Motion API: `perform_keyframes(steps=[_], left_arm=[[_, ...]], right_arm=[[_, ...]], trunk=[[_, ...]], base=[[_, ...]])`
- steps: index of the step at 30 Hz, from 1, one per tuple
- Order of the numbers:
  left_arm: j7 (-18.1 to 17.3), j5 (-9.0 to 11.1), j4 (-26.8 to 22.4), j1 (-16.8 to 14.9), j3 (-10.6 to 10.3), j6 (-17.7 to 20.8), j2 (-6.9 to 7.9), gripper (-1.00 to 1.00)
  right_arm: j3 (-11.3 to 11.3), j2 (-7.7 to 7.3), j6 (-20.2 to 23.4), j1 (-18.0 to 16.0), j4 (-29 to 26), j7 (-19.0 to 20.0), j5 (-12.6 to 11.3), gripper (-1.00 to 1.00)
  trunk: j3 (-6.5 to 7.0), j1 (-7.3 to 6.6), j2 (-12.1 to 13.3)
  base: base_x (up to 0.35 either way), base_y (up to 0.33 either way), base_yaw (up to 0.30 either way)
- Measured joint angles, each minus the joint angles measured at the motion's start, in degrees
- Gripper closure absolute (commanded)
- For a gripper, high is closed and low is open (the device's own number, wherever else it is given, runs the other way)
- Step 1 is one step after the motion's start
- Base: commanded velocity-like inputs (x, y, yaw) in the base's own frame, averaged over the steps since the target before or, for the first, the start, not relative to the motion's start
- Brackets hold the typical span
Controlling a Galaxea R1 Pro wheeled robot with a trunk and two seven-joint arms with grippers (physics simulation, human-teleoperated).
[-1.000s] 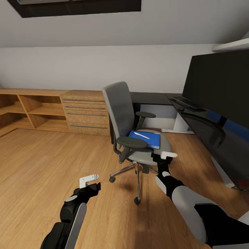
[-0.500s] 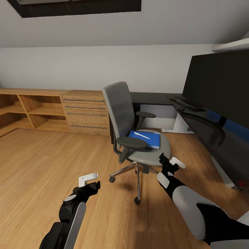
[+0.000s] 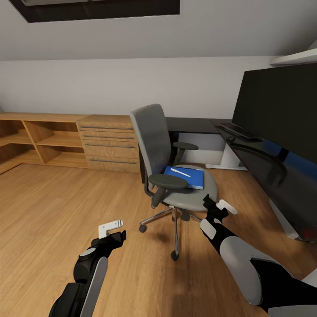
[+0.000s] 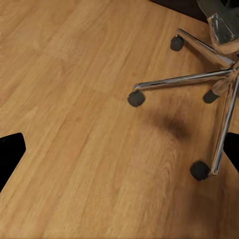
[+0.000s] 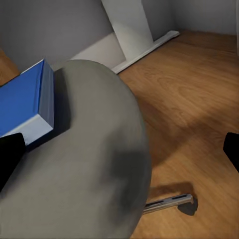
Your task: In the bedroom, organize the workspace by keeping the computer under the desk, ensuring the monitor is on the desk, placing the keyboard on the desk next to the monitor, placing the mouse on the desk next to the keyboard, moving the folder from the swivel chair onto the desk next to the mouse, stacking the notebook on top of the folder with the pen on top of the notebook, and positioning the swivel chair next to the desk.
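A: Where is the folder (image 3: 186, 176) lying?

B: On the swivel chair (image 3: 169, 167) seat, pen (image 3: 180, 172) on top. The right tool (image 3: 219, 207) is hovering at the seat's 5 o'clock edge, jaws wide.

A: Advice?

B: Slide one finger under the folder's near edge, keeping it level.

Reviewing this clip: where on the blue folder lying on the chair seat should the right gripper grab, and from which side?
Probably the folder's front corner edge, nearest the right gripper. It lies flat on the swivel chair seat with that thick edge exposed, and the armrests flank its sides. The pen resting on top argues for keeping it level.
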Motion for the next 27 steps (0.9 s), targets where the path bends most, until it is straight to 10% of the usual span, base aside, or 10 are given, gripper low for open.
perform_keyframes(steps=[12, 27], left_arm=[[-0.16, 0.01, 0.0, 0.0, -0.02, 0.0, 0.0, -1.0], [-0.04, 0.0, 0.0, 0.0, 0.2, 0.09, 0.0, -1.0]], right_arm=[[-0.78, -0.53, 0.12, 0.0, 0.05, -0.09, -0.15, -1.0], [-4.1, -2.31, 0.52, -0.01, 0.07, 0.07, -7.18, -1.0]], trunk=[[0.0, -0.03, 0.0], [0.0, 0.0, 0.0]], base=[[0.14, 0.0, 0.0], [0.101, 0.0, 0.0]])
